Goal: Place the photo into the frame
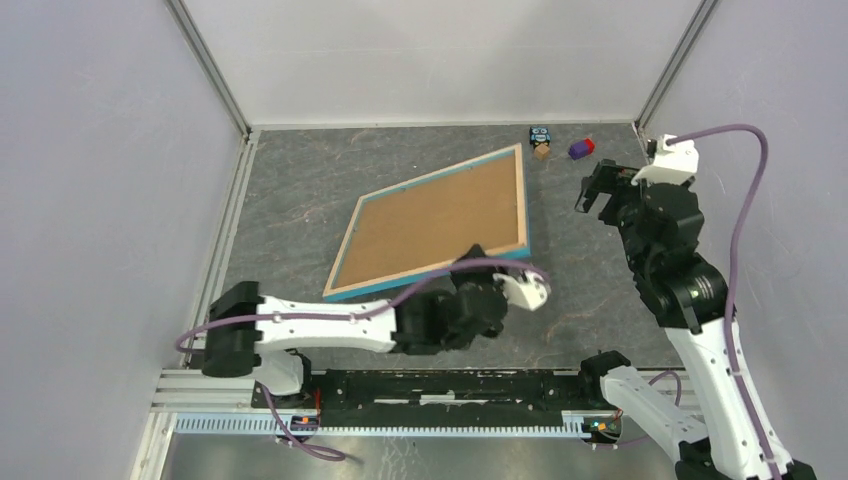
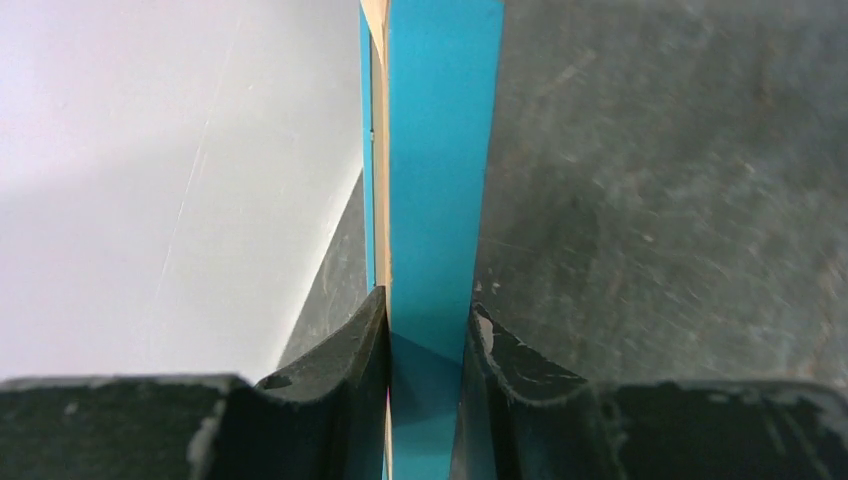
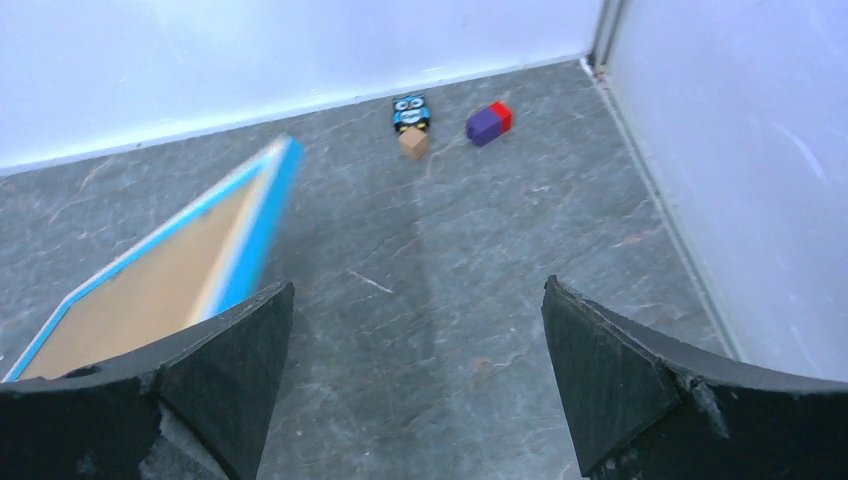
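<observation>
The frame (image 1: 435,222) is held up above the dark grey table (image 1: 300,200) left of centre, turned at an angle. Its back faces up: a brown board inside a pale wood border, with bright blue showing along the near edges. The frame is raised at its near right side, not lying flat. The left gripper (image 2: 428,330) pinches the frame's blue rim near its near right corner, one finger on each side. The right gripper (image 1: 597,187) hangs above the table's far right part, jaws spread wide with nothing between them. Beyond the frame's far corner stand a small owl figure (image 1: 541,133), touching a tan cube (image 1: 542,152), and a purple-and-red block (image 1: 581,148).
</observation>
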`<state>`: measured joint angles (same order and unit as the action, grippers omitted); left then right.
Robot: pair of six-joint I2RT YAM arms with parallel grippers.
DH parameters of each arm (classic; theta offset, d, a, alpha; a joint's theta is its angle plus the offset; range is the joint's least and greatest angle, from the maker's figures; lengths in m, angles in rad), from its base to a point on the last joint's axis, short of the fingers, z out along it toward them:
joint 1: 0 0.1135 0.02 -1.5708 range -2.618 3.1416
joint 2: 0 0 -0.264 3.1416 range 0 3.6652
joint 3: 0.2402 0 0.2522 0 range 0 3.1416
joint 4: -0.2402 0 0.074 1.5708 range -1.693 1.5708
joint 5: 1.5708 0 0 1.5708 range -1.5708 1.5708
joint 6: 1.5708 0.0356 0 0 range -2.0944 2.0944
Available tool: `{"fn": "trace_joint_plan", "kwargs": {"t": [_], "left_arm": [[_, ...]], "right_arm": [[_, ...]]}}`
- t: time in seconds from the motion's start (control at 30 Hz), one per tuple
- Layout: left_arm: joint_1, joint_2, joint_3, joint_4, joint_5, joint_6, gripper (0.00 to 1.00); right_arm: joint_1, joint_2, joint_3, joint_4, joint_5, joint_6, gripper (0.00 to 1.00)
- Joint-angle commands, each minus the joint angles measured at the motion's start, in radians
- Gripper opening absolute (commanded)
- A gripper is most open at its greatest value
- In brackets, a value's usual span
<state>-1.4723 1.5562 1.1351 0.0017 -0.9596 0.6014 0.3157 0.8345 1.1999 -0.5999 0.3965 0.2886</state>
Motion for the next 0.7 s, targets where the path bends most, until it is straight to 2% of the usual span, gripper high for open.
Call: {"fn": "trace_joint_plan", "kwargs": {"t": [0.0,0.2,0.43,0.53,0.67], "left_arm": [[0.123,-0.159,0.170,-0.136,0.121,-0.265,0.02],[0.456,-0.299,0.325,-0.267,0.435,-0.545,0.02],[0.901,-0.329,0.419,-0.299,0.733,-0.804,0.02],[1.132,-0.335,0.382,-0.262,0.879,-0.975,0.02],[1.454,-0.365,0.227,-0.114,1.062,-1.235,0.02]], "right_arm": [[-0.003,-0.065,-0.053,0.007,0.123,-0.058,0.98],[-0.003,-0.097,-0.116,0.013,0.113,-0.054,0.98],[-0.004,-0.106,-0.160,0.039,0.062,-0.050,0.98],[-0.003,-0.108,-0.179,0.043,0.059,-0.051,0.98],[-0.003,-0.117,-0.200,0.049,0.055,-0.055,0.98]]}}
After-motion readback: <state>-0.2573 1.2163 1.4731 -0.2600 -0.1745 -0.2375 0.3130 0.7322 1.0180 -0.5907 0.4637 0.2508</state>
